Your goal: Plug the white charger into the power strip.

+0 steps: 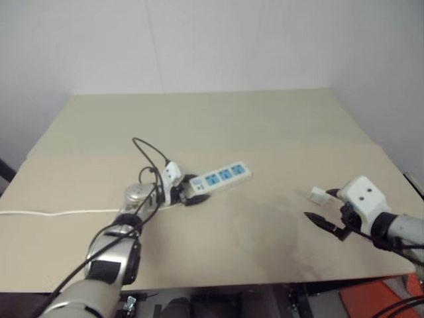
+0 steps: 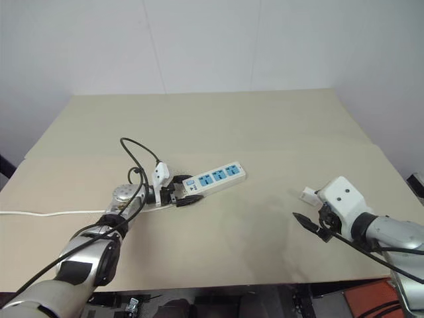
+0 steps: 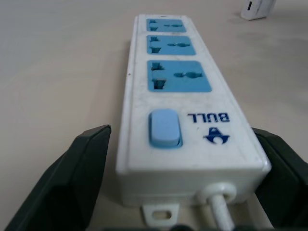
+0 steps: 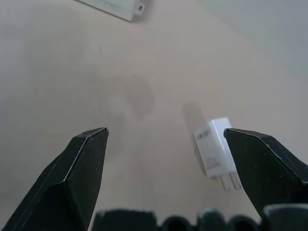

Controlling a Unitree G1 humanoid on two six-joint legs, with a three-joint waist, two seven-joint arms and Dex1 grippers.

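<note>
The left gripper (image 3: 190,192), farther from the lens, straddled the cord end of the strip (image 1: 218,177), one black finger (image 3: 72,178) on each long side. The fingers stood near the casing, but they had not clamped it. The tan table (image 1: 265,126) carried everything. The strip lay near the centre, its three blue sockets running toward two o'clock from the gripper, its cord (image 1: 53,213) trailing off toward nine o'clock.

Well apart from it, at about four o'clock, the charger (image 4: 216,147) lay on its side on the bare top with its prongs showing. The right gripper (image 1: 329,211) hung over it with jaws spread wide, gripping nothing, one finger just beside the block.

The charger looked light, rigid and smooth-sided, likely to slide or tip if nudged. The two flat faces of its body, clear of the prongs, seemed the place to pinch it. The strip, stiff but light, would probably need holding down during the push.
</note>
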